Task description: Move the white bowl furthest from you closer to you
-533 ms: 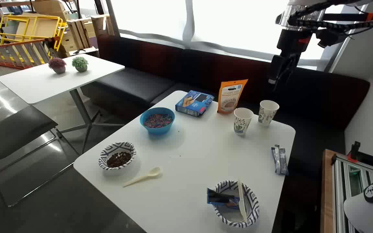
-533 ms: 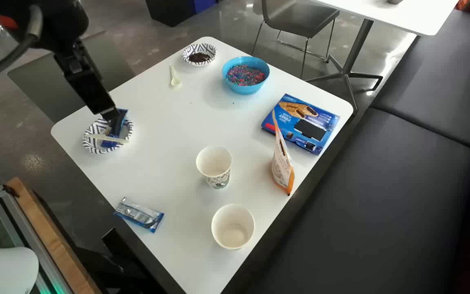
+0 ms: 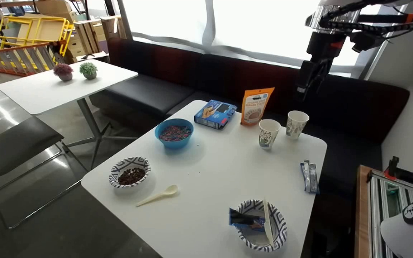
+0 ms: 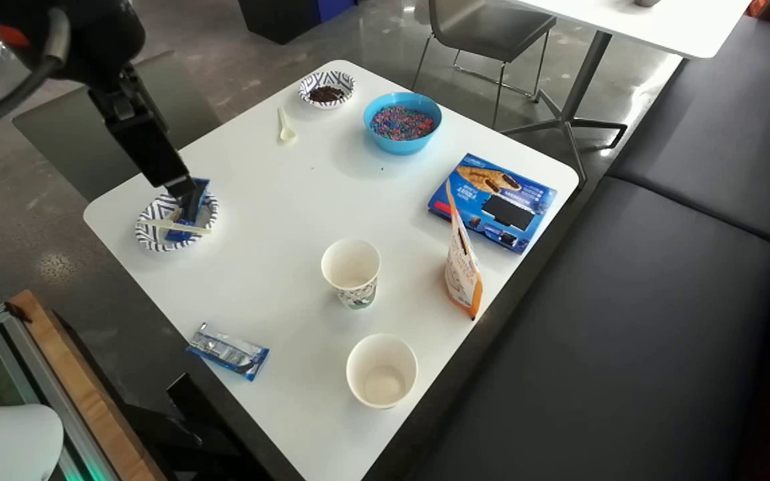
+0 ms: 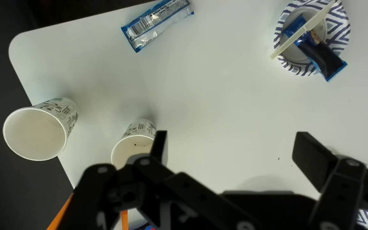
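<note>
— Black two-fingered gripper (image 5: 231, 142)?
— Fingers stood wide apart.
— Round white navy-patterned bowl (image 3: 129, 163)?
— Held dark brown bits (image 3: 131, 176); stood by a rounded corner of the white table (image 3: 228, 168), near the cream spoon (image 3: 161, 194).

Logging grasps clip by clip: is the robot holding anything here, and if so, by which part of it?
Nothing is held: in the wrist view the jaws stand wide apart, with the white table showing between them.
</note>
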